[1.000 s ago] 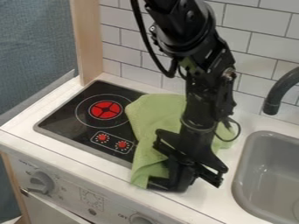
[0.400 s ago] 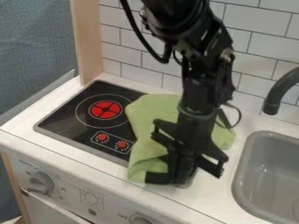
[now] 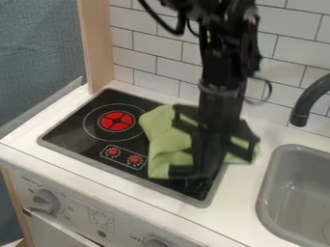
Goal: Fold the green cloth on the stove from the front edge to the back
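The black gripper (image 3: 197,169) hangs low over the right part of the stove top, against the front of a green cloth (image 3: 169,144). The cloth lies bunched over the right side of the black cooktop (image 3: 71,123) and spreads behind the gripper, with part of it showing on the gripper's right. The arm and gripper hide the cloth's middle. Whether the cloth is gripped or only touched, I cannot tell.
A red burner mark (image 3: 117,121) and two red printed knobs lie left of the cloth. On the right are a grey sink (image 3: 299,188) and a dark faucet (image 3: 308,103). A tiled wall (image 3: 155,48) rises behind, beside a wooden post (image 3: 97,43).
The gripper has moved back toward the wall. The cloth's front edge has shifted back with it, uncovering the cooktop's front right corner.
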You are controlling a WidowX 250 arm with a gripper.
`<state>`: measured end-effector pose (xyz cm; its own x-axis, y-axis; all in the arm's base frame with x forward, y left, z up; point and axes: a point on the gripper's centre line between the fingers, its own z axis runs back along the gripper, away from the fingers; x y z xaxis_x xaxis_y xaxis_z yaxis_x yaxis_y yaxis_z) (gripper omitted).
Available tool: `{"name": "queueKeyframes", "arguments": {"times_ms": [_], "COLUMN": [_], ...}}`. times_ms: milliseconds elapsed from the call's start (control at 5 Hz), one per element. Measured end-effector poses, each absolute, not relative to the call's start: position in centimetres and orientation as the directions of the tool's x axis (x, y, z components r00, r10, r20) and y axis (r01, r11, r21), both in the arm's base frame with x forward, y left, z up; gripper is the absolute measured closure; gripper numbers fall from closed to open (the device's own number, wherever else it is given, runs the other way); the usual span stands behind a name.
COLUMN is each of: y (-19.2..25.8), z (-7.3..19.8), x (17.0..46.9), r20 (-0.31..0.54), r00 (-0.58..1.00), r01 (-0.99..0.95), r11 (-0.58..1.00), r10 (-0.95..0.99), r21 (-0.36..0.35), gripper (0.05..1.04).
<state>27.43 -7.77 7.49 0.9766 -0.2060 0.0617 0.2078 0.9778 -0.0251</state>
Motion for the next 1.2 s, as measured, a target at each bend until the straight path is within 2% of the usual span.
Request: {"name": "queueKeyframes", "arguments": {"times_ms": [200, 600, 1200], "y": [-6.6, -5.8, -2.3], "z": [9.7, 10.3, 7.1], "x": [29.7, 33.9, 38.7], "r20": [0.108, 0.101, 0.028], "r00": [0.98, 0.984, 0.998], "r01": [0.176, 0.156, 0.06], "r11": [0.983, 0.986, 0.998], "r10": [-0.169, -0.149, -0.059], "r21": [-0.054, -0.063, -0.032], "gripper": [1.033, 1.033, 1.033]}}
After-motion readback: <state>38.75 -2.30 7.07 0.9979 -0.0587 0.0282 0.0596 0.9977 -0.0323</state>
